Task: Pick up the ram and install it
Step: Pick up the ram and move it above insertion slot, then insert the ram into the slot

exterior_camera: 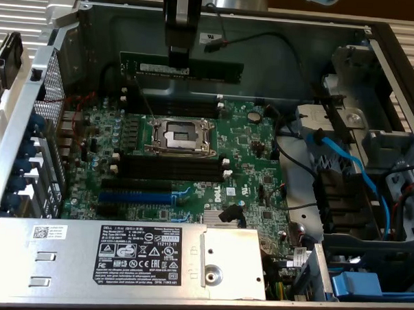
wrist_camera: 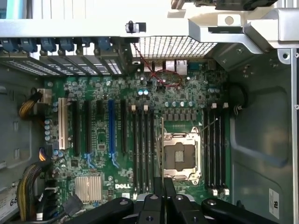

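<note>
The ram [exterior_camera: 217, 71] is a long dark-green stick held level in the air above the far edge of the motherboard [exterior_camera: 255, 164], over the far memory slots [exterior_camera: 169, 104]. My gripper [exterior_camera: 178, 57] comes down from above and is shut on the stick near its middle. In the wrist view the ram [wrist_camera: 162, 140] shows edge-on as a thin line between my fingertips [wrist_camera: 156, 189], with the gripper [wrist_camera: 163, 191] closed on it. It hangs between the CPU socket [wrist_camera: 180, 156] and a bank of black slots [wrist_camera: 142, 149]. A second bank [wrist_camera: 215, 149] lies beyond the socket.
The open metal CPU socket [exterior_camera: 180, 134] sits mid-board, with black slots [exterior_camera: 169, 166] and a blue slot [exterior_camera: 133, 195] nearer the camera. A grey power supply [exterior_camera: 120, 261] fills the front. Blue cables [exterior_camera: 357, 168] and drive bays stand at the exterior view's right. Case walls surround the board.
</note>
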Controlling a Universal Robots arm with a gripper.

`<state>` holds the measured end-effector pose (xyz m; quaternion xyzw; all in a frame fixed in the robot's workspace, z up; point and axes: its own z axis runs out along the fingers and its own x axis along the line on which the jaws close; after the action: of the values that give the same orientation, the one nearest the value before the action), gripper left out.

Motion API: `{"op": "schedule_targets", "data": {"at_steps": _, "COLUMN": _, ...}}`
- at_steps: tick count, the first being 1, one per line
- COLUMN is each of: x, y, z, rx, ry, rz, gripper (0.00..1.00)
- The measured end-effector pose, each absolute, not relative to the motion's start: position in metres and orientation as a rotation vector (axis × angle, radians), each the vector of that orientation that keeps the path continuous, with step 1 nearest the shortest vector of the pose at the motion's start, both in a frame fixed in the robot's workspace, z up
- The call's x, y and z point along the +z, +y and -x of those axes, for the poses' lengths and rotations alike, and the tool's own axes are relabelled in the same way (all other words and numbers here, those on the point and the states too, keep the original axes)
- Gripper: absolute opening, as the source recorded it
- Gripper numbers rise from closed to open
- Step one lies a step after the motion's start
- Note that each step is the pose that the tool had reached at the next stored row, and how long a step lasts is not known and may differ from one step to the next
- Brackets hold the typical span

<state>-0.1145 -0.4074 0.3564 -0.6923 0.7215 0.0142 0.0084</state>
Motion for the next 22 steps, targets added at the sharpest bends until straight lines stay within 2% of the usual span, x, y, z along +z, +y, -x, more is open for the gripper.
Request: {"op": "schedule_targets", "data": {"at_steps": 22, "x": 0.343, "y": -0.409, "z": 0.115, "rx": 0.036, "ry": 2.256, "rz": 2.164, "gripper": 0.12}}
